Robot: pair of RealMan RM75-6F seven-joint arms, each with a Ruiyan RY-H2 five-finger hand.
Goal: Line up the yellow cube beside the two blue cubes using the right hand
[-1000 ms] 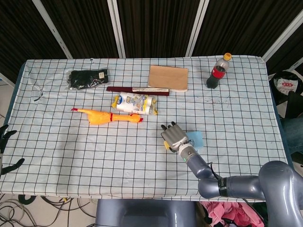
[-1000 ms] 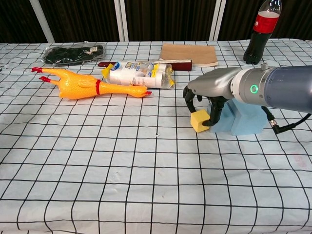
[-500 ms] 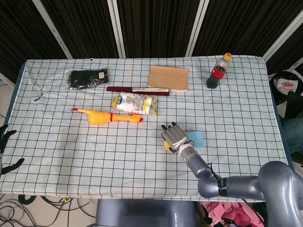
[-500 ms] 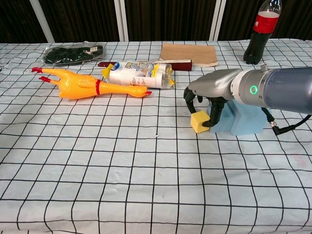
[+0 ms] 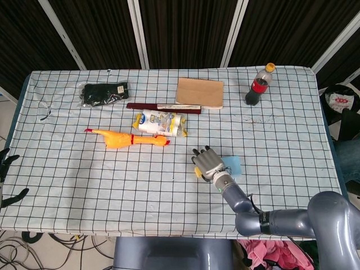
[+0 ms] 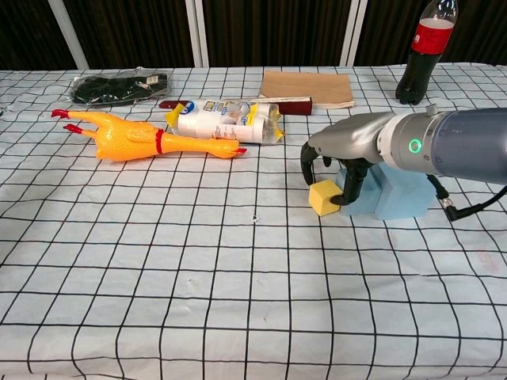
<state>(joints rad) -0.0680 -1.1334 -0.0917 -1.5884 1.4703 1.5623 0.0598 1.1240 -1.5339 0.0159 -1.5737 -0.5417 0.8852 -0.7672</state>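
My right hand pinches the yellow cube, which touches the blue cubes. I should square its edges flush, then let go gently. I can see my left hand.

Right hand low over table, palm down, fingers curled downward; left hand at table edge.

yellow cube: 1 | blue cubes: 2 | rubber chicken: 1 | cola bottle: 1 | brown notebook: 1 | snack pack: 1 | black bag: 1

rubber chicken | snack bag | cola bottle | notebook | black pouch
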